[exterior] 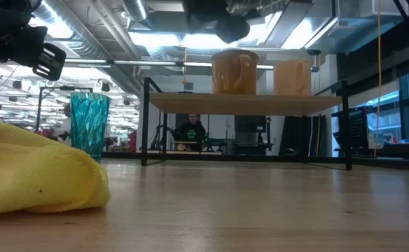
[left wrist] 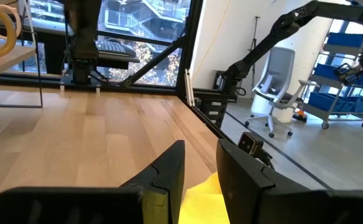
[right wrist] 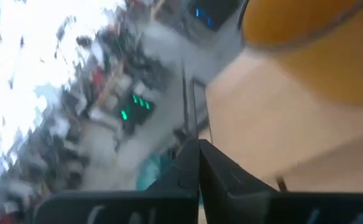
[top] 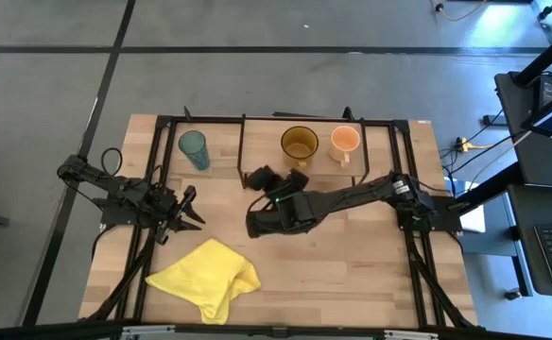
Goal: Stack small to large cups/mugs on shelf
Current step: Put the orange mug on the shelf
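The amber-yellow mug [top: 300, 144] and the small pale-orange mug [top: 345, 141] stand upright side by side on the light-wood shelf [exterior: 246, 103]. The teal tumbler [top: 193, 149] stands on the tabletop to the shelf's left, as the low view [exterior: 89, 124] shows. My right gripper [top: 274, 179] is shut and empty, up in the air just near of the amber mug [right wrist: 306, 37]. My left gripper [top: 193, 210] is open and empty, hovering at the table's left above the yellow cloth.
A crumpled yellow cloth [top: 207, 277] lies on the table's near left. The shelf's thin black legs [exterior: 146, 122] and black metal frame [top: 241, 142] stand along the far edge. Bare tabletop [top: 352, 255] lies to the right of the cloth.
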{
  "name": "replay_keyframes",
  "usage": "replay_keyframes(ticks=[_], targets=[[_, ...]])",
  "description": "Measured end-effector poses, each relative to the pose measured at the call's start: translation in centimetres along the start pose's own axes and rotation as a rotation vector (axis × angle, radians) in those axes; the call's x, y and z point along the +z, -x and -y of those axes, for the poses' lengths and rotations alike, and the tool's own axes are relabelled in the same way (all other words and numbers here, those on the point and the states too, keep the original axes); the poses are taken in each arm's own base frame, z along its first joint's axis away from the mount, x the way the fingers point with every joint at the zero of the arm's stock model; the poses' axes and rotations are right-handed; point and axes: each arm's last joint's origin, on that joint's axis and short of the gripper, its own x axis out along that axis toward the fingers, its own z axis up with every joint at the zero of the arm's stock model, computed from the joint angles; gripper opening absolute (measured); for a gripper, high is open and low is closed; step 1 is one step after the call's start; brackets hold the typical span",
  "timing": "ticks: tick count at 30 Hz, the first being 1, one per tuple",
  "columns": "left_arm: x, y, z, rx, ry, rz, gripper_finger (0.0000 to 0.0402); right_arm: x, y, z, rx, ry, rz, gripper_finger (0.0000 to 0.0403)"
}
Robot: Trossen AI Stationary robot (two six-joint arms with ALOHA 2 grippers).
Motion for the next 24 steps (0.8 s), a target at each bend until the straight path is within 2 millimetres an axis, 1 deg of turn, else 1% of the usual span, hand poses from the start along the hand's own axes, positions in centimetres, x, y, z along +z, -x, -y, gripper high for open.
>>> replay_keyframes(ticks=[3, 5, 8, 11, 14, 16, 18, 20, 22, 24], targets=[[0.0, 0.0, 0.0, 0.000, 0.000, 0.000, 0.0087, -0.2, 2.1, -1.5, 0.032, 0.176, -0.117, 0.0002], [0.0, 0.0, 0.0, 0.000, 0.000, 0.000, 0.0087, 0.3, 3.8, -2.8, 0.079, 0.310, -0.155, 0.0002], [0.0, 0.0, 0.0, 0.000, 0.000, 0.000, 0.0087, 2.0, 6.1, -5.0, 0.150, 0.495, -0.175, 0.0002], [0.0, 0.0, 0.0, 0.000, 0.000, 0.000, 0.0087, 4.1, 7.2, -6.4, 0.218, 0.623, -0.166, 0.0002], [0.0, 0.0, 0.0, 0.000, 0.000, 0.000, 0.0087, 5.9, 7.0, -6.8, 0.217, 0.740, -0.188, 0.0002], [0.0, 0.0, 0.0, 0.000, 0.000, 0.001, 0.0087, 6.9, 6.3, -7.0, 0.204, 0.817, -0.234, 0.0003], [0.0, 0.0, 0.0, 0.000, 0.000, 0.003, 0.0087, 7.8, 5.3, -6.8, 0.174, 0.922, -0.303, 0.0005], [0.0, 0.0, 0.0, 0.000, 0.000, 0.002, 0.0087, 8.6, 4.2, -6.6, 0.155, 0.979, -0.408, 0.0006], [0.0, 0.0, 0.0, -0.001, 0.000, 0.003, 0.0087, 9.3, 3.0, -6.2, 0.113, 1.022, -0.549, 0.0007], [0.0, 0.0, 0.0, 0.000, 0.000, 0.003, 0.0087, 9.7, 1.9, -5.3, 0.036, 1.045, -0.693, 0.0007]])
